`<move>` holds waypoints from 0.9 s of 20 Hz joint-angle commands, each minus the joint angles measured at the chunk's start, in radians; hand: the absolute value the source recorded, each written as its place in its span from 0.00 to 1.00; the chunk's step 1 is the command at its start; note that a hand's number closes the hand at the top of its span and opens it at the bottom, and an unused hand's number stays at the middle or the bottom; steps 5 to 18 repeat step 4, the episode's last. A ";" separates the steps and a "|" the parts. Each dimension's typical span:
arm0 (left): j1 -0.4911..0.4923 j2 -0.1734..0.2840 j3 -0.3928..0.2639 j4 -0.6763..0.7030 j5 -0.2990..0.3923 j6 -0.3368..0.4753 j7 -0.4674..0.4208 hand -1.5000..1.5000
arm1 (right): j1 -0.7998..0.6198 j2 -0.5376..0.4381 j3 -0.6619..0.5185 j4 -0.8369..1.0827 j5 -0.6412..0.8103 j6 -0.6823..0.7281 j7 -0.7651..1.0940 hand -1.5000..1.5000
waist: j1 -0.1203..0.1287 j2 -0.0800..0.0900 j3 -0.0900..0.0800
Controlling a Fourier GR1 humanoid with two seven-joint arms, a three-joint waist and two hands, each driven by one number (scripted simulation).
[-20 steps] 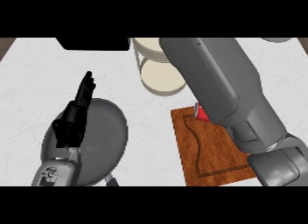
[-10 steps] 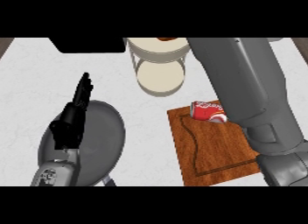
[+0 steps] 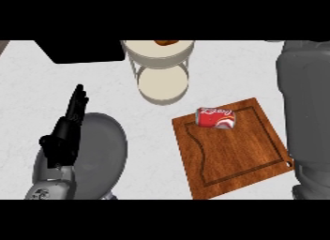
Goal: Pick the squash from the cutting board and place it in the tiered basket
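Note:
The cream tiered basket (image 3: 161,84) stands at the back centre of the counter. A small orange-brown piece, probably the squash (image 3: 166,42), lies in its upper tier at the picture's top edge and is mostly cut off. The wooden cutting board (image 3: 230,154) lies to the front right with only a red can (image 3: 215,117) on its far corner. My left hand (image 3: 67,131) rests open at the left, fingers pointing away, over a grey round dish. Only my right forearm (image 3: 313,103) shows, along the right edge. Its hand is out of view.
A grey round dish (image 3: 102,154) lies under and beside my left forearm. A black block (image 3: 85,50) sits at the back left. White counter (image 3: 29,93) shows between the dish, the basket and the board.
My right arm has swung away from the basket to the right edge, uncovering the can and the board. The left hand has not moved.

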 commanded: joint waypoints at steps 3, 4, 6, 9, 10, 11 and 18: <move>0.025 -0.018 -0.003 -0.020 0.006 0.011 0.010 0.50 | 0.324 -0.029 -0.050 -0.407 -0.147 0.135 0.031 0.00 | -0.025 -0.003 0.001; 0.021 -0.009 0.003 -0.007 -0.006 0.018 -0.003 0.50 | 0.377 -0.045 -0.048 -0.475 -0.169 0.170 0.020 0.00 | -0.036 -0.004 0.001; 0.021 -0.009 0.003 -0.007 -0.006 0.018 -0.003 0.50 | 0.377 -0.045 -0.048 -0.475 -0.169 0.170 0.020 0.00 | -0.036 -0.004 0.001; 0.021 -0.009 0.003 -0.007 -0.006 0.018 -0.003 0.50 | 0.377 -0.045 -0.048 -0.475 -0.169 0.170 0.020 0.00 | -0.036 -0.004 0.001; 0.021 -0.009 0.003 -0.007 -0.006 0.018 -0.003 0.50 | 0.377 -0.045 -0.048 -0.475 -0.169 0.170 0.020 0.00 | -0.036 -0.004 0.001; 0.021 -0.009 0.003 -0.007 -0.006 0.018 -0.003 0.50 | 0.377 -0.045 -0.048 -0.475 -0.169 0.170 0.020 0.00 | -0.036 -0.004 0.001; 0.021 -0.009 0.003 -0.007 -0.006 0.018 -0.003 0.50 | 0.377 -0.045 -0.048 -0.475 -0.169 0.170 0.020 0.00 | -0.036 -0.004 0.001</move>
